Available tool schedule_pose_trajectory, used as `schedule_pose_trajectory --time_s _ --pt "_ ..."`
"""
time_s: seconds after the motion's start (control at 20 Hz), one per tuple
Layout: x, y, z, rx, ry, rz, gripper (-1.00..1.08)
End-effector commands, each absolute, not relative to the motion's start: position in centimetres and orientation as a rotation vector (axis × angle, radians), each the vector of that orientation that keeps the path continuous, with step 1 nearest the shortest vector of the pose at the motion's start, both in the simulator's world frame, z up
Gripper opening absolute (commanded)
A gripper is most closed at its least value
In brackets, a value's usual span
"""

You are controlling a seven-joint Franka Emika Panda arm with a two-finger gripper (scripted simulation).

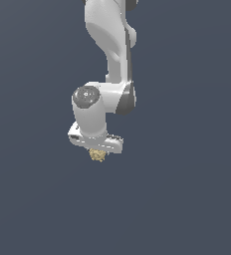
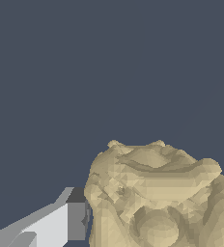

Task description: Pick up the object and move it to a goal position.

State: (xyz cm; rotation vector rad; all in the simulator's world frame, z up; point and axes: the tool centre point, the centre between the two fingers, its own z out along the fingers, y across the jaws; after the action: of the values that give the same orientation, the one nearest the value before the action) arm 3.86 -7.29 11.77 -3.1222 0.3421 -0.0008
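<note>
The object (image 1: 97,155) is a tiny tan-yellow lumpy chunk, tucked right under the white hand of my gripper (image 1: 97,152) in the exterior view. It fills the lower part of the wrist view (image 2: 157,193), very close to the camera. One grey-and-white finger (image 2: 68,221) presses against its side. The other finger is hidden behind the chunk. The gripper is shut on the object and holds it between the fingers.
The white arm (image 1: 110,60) comes down from the upper middle of the exterior view. All around is a plain dark blue-grey surface (image 1: 187,189) with no other objects, edges or goal marker in view.
</note>
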Motion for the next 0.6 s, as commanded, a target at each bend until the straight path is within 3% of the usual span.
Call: schedule_pose_trajectory --time_s 0.0,0.55 --pt "4.9 -9.8 12.9 -3.122 0.341 0.0 -1.0" --pt "8.4 -17.7 16.6 -3.123 0.34 0.0 -1.0"
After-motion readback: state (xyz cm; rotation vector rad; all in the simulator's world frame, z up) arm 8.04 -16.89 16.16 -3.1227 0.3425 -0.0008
